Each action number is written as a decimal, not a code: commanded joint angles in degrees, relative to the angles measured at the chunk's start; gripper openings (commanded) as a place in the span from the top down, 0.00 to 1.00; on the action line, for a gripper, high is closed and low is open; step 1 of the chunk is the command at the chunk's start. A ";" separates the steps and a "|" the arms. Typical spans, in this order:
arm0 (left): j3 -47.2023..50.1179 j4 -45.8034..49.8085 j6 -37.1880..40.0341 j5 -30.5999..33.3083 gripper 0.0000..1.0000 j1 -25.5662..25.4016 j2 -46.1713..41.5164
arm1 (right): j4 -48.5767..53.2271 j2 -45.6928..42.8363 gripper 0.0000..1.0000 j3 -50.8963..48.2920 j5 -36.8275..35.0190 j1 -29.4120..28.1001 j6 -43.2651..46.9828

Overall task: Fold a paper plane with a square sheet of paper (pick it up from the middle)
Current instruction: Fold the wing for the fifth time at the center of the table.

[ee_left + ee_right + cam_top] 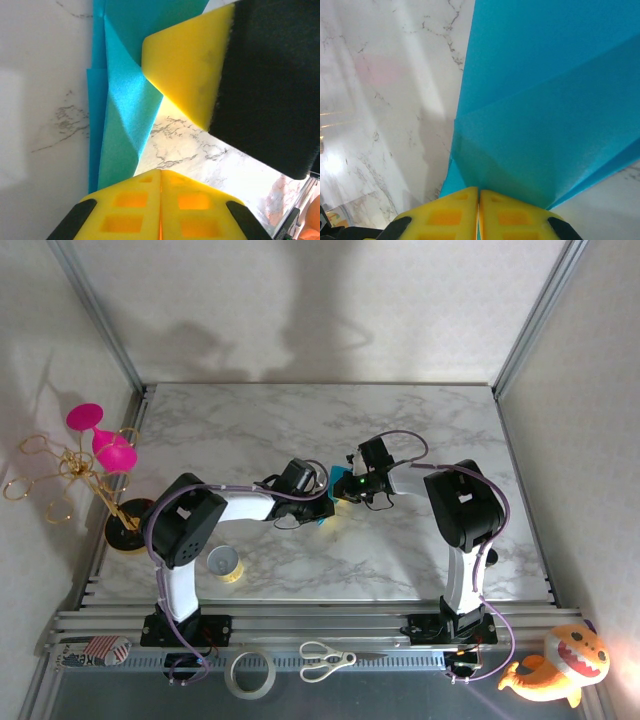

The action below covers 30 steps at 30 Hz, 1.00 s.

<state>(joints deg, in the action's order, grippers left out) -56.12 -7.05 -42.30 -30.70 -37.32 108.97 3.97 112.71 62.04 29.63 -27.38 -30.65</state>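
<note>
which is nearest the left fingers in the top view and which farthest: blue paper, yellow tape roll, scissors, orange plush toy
Top view, from the left fingers:
1. square sheet of paper: right at them, centre.
2. yellow tape roll: near-left.
3. scissors: near edge, middle.
4. orange plush toy: near right corner, clearly farthest.

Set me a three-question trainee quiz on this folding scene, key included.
1. True or false: the right gripper is shut on the square sheet of paper.
2. The sheet is: A) flat and uncreased; B) folded, with visible creases; C) crumpled into a ball.
3. Fill in: the yellow tape roll sits on the table nearest the ___ arm's base.
Key: 1 false; 2 B; 3 left.
</note>
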 commanded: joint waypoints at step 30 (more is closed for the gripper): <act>-0.40 3.39 2.81 -1.78 0.96 1.05 0.10 | 1.22 5.91 0.87 -1.42 -6.56 -1.56 1.65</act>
<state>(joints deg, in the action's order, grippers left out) -56.18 -4.69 -40.69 -31.59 -35.27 108.27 3.97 112.73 62.04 29.63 -27.38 -30.65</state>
